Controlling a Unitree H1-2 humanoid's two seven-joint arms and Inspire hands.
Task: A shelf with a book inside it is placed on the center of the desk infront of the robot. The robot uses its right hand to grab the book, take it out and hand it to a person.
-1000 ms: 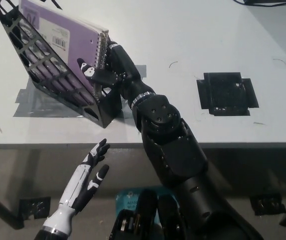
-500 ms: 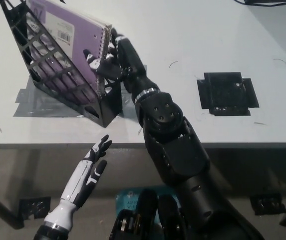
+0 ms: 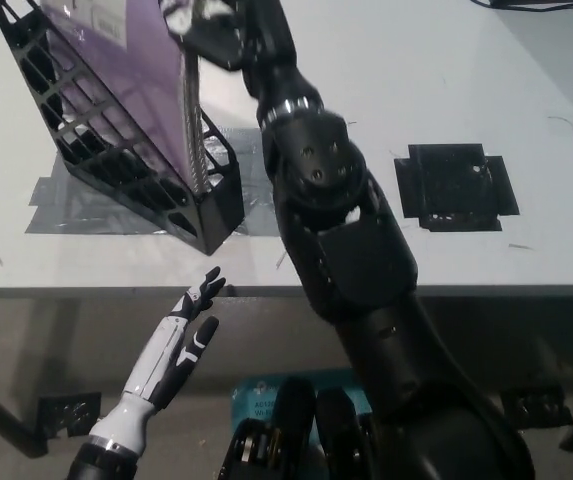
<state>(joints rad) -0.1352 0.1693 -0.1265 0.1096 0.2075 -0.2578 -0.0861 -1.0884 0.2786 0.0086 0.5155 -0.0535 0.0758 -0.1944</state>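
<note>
Purple book (image 3: 141, 85) top cut off by the frame's upper edge; only lower cover and spiral binding show. It is being lifted, tilted, out of the black mesh shelf (image 3: 116, 170), which sits near the desk's (image 3: 386, 60) front edge, left of centre, on grey tape. Right hand (image 3: 216, 25) partly out of frame at the top, fingers closed on the book's upper binding edge. Left hand (image 3: 181, 340) rests below the desk's front edge, fingers spread, holding nothing. Black tape patch (image 3: 454, 187) lies to the arm's right.
</note>
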